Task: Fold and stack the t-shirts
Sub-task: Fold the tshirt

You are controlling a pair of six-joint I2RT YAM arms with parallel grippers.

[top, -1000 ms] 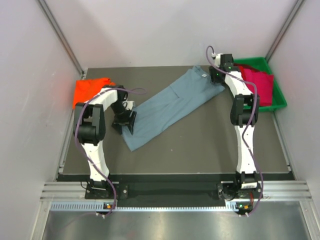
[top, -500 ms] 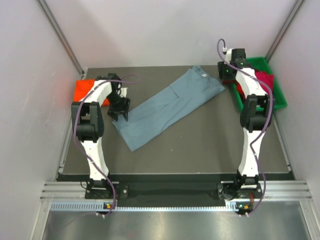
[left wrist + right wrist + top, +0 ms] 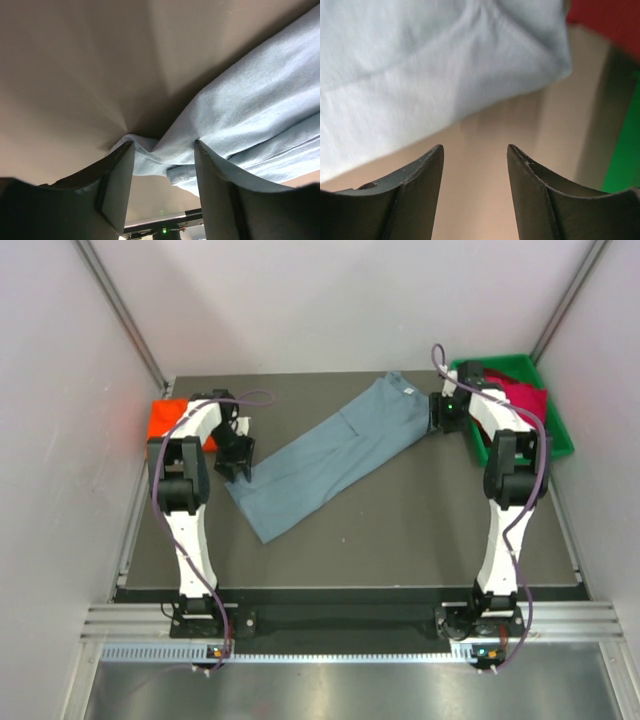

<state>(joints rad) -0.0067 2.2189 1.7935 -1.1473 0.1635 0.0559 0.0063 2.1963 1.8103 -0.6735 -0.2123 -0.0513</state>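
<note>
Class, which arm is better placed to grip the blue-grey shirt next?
Left: the left gripper, open, straddles a bunched edge of the shirt. The right gripper is open over bare table, the shirt beyond it.

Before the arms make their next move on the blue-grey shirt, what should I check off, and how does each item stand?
1. The left gripper straddles the blue-grey t-shirt: ok, a bunched corner lies between its open jaws.
2. The right gripper has cloth to close on: not ok, its open jaws are over bare table, with the shirt's edge beyond the tips.
3. Shirt square to the table: not ok, it lies diagonally.
4. The orange t-shirt is clear of the left arm: cannot tell, the arm overlaps it from above.
5. The crimson t-shirts are inside the green bin: ok.
</note>
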